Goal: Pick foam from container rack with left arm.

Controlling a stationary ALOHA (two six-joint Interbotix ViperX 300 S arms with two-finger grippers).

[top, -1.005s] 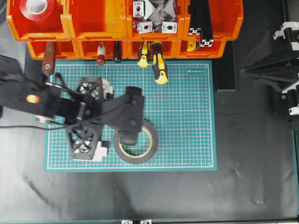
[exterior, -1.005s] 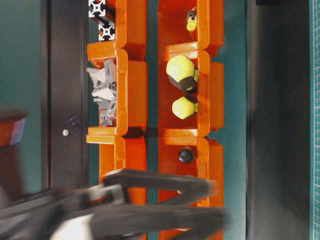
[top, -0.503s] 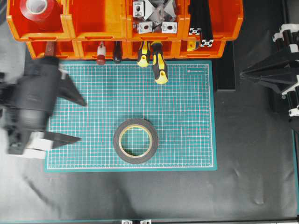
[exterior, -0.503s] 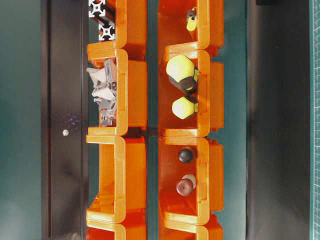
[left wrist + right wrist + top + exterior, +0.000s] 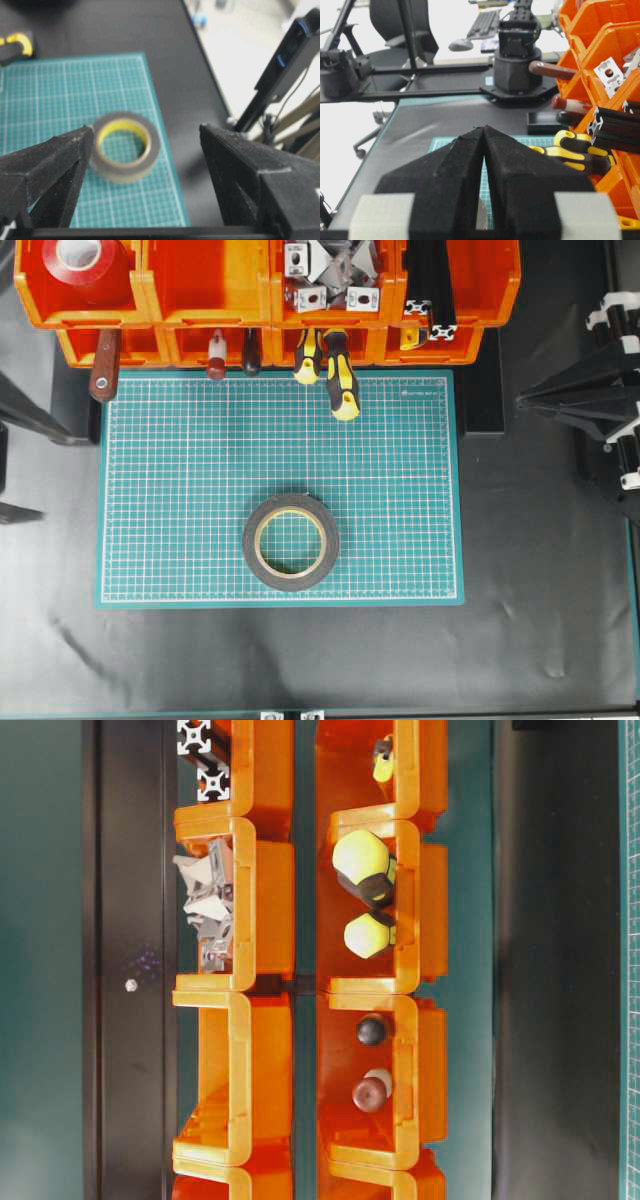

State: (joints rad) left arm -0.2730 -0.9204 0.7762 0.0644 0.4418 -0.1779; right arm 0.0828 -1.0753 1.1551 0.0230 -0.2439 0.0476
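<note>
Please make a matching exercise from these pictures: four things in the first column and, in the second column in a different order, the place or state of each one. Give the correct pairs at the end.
Things
1. foam roll
2. red tape roll
3. left gripper
4. right gripper

Places or states
a. lying in the top left bin of the orange rack
b. jaws pressed together
c. lying flat on the green mat
d. jaws wide apart, holding nothing

Pairs: 1-c, 2-a, 3-d, 4-b
</note>
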